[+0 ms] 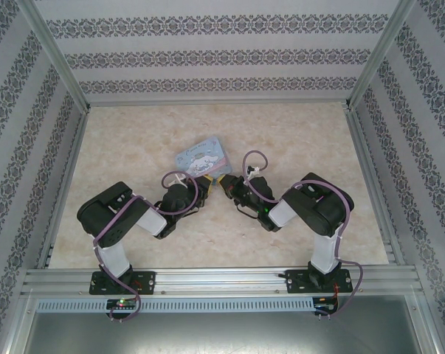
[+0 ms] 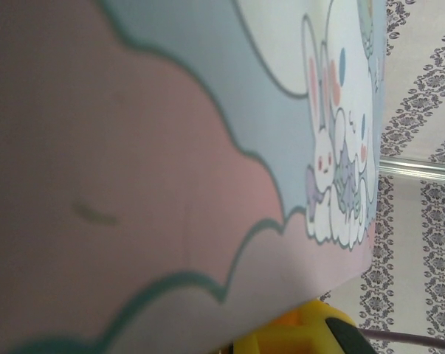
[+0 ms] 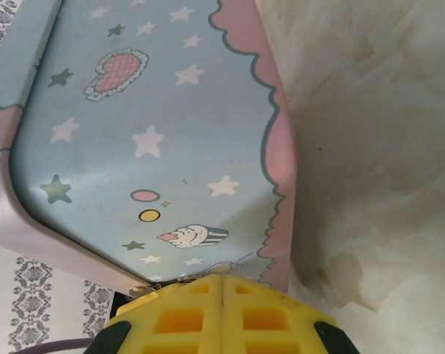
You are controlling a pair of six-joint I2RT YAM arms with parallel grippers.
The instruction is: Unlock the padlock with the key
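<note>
The pale-blue cartoon tin (image 1: 202, 155) lies mid-table. Both grippers meet at its near edge. My left gripper (image 1: 206, 179) is pressed to the tin (image 2: 170, 147), which hides its tips. One yellow finger (image 2: 299, 335) peeks out below; the gripper is shut, and I cannot see on what. My right gripper (image 3: 221, 279) has its yellow fingers shut tight together at the tin's rim (image 3: 156, 133). A thin silvery sliver (image 3: 230, 266) shows just past the tips, possibly the key; I cannot tell. The padlock is hidden.
The marbled table (image 1: 133, 147) stretches around the tin, with patterned walls (image 1: 30, 118) on three sides. An aluminium rail (image 1: 222, 279) carries both arm bases at the near edge. The two wrists (image 1: 255, 199) sit close together.
</note>
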